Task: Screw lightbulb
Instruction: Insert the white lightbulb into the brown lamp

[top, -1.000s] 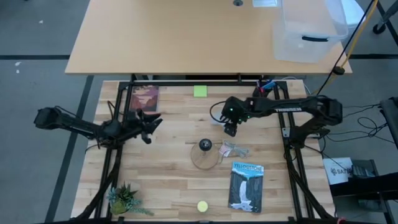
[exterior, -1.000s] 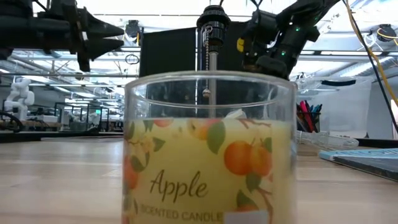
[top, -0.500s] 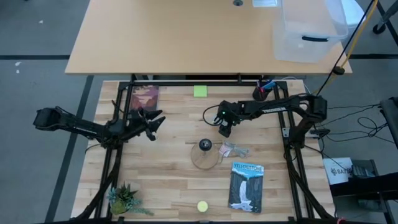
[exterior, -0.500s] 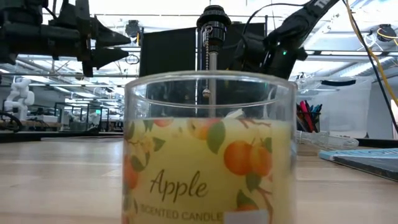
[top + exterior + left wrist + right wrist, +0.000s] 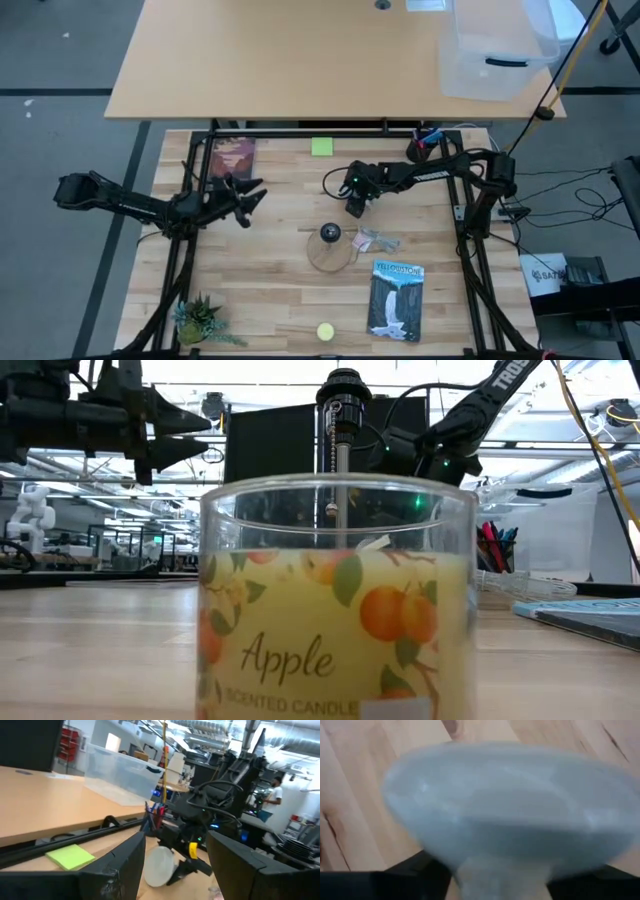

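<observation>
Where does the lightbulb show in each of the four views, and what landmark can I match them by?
High view: not visible, hidden under the right gripper.
Low view: cannot be made out.
Left wrist view: the lightbulb shows white in the right gripper, beyond the left arm's own fingers.
Right wrist view: close up, filling most of the picture.
Landmark: the green sticky note, in the high and left wrist views.

table: light wood butcher-block top, black frame rails along its edges
wooden base: round disc with black socket, roughly mid-table, my landmark
clear power cord: bundled, just right of the base
blue book: near the base, toward the front right
yellow disc: front edge, straight below the base
plant: front-left corner
red book: back left
green sticky note: back edge, behind the base
</observation>
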